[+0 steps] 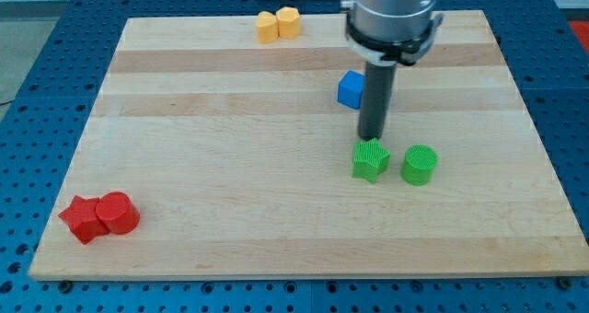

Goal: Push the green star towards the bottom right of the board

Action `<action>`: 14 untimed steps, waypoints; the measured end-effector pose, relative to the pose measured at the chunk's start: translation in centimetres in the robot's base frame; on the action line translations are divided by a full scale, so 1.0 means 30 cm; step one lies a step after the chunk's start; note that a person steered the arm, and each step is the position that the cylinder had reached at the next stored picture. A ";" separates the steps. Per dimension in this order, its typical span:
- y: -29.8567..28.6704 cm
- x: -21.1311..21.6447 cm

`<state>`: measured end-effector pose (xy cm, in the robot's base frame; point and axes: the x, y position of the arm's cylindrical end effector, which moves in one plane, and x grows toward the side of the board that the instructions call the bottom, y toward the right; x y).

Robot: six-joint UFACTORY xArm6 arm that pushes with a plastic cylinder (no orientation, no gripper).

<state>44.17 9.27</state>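
Observation:
The green star [370, 160] lies on the wooden board [230, 193], right of centre. My tip [370, 139] stands just at the star's top edge, touching or nearly touching it. A green cylinder [419, 165] stands close to the star's right side, with a small gap between them. A blue block [351, 89] lies above the star, just left of the rod.
A red star-like block [82, 219] and a red cylinder [118, 213] touch each other near the board's bottom left corner. Two yellow blocks [278, 24] sit together at the top edge. The blue perforated table surrounds the board.

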 end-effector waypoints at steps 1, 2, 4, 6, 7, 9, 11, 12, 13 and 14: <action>0.071 0.018; 0.050 0.101; -0.074 0.139; -0.123 0.143; -0.112 0.163; -0.237 0.246; -0.163 0.239; -0.230 0.300; -0.260 0.361; -0.261 0.356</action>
<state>54.84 1.44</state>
